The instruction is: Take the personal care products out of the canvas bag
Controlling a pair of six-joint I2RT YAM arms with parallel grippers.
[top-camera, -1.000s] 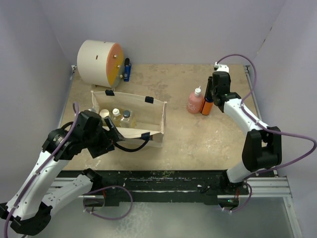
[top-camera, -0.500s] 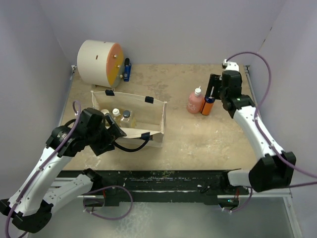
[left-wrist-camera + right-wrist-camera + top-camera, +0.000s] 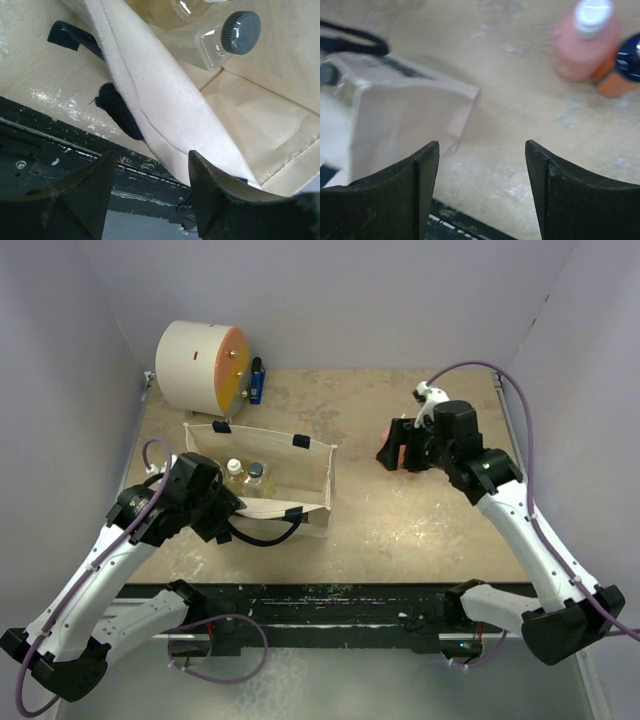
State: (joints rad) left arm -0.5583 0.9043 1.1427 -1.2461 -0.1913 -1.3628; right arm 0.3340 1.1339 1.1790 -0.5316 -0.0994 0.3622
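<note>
- Pale lavender walls point(image 3: 350, 300) close in the far side and both flanks of the workspace; they are plain and matte.
- The table point(image 3: 380, 530) has a tan, mottled, stone-like top, scuffed with pale marks. A black rail point(image 3: 50, 150) flecked with white runs along its near edge.
- A white drum point(image 3: 195, 365) with an orange round face lies on its side at the far left corner.
- The canvas bag point(image 3: 275, 452) stands open-mouthed on the left half of the table. It is cream woven fabric, boxy, with dark tabs at its rim and a navy strap point(image 3: 120, 112) trailing on the table at its near side.
- The left gripper point(image 3: 152, 155) is at the bag's near wall with its fingers point(image 3: 220, 200) spread wide. The fabric fold runs through the gap between them. It is not pinched, though it reaches one fingertip; I cannot tell whether they touch.
- The right gripper point(image 3: 481, 142) hangs over bare table between the bag and the two bottles that stand outside it. Its fingers are spread wide and grasp nothing.
- A pink bottle point(image 3: 586, 47), rounded and white-capped, stands on the right half of the table, well apart from the bag.
- An orange bottle point(image 3: 615, 82) with a dark blue cap is touching or just beside the pink one.
- A clear bottle point(image 3: 235, 35) with a ribbed dark cap sits inside the bag.
- A yellowish bottle point(image 3: 234, 470) with a white cap sits beside it, also in the bag.
- A small blue item point(image 3: 257, 380) stands just beside the drum's orange face.
</note>
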